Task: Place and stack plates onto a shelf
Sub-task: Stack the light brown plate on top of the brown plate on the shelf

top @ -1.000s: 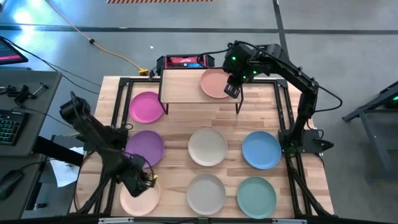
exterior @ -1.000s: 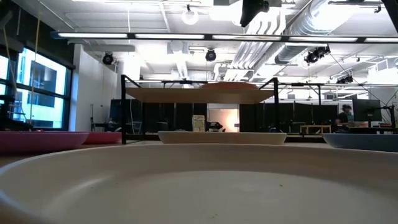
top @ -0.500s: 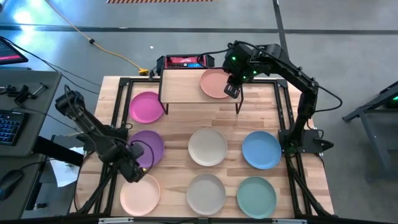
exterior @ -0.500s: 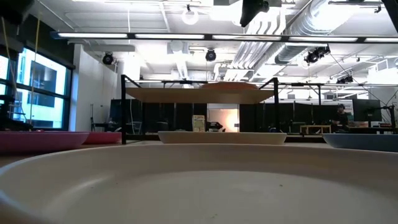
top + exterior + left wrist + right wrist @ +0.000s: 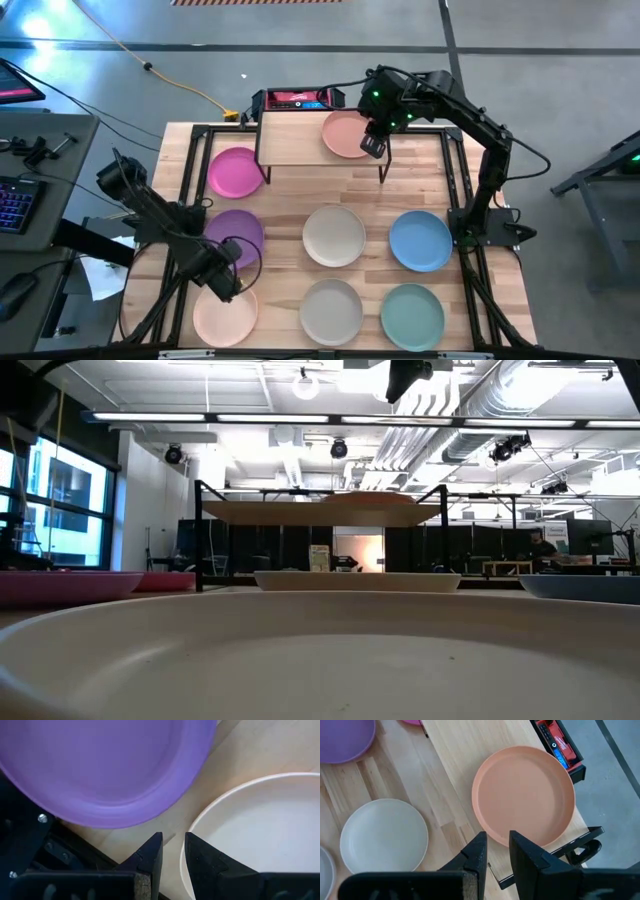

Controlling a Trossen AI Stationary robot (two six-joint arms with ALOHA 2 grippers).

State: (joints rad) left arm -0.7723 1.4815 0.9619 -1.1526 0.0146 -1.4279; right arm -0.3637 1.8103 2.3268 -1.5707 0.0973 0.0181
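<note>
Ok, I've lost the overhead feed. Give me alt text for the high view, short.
Seen from above, a peach plate sits on the right half of the small shelf, with the right gripper over its edge. Seven more plates lie on the table; the left gripper hovers between the purple plate and the pale peach plate.

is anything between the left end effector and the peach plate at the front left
Nothing visible. The left end effector hangs just over the peach plate's rim; the purple plate lies beside it, apart.
</note>
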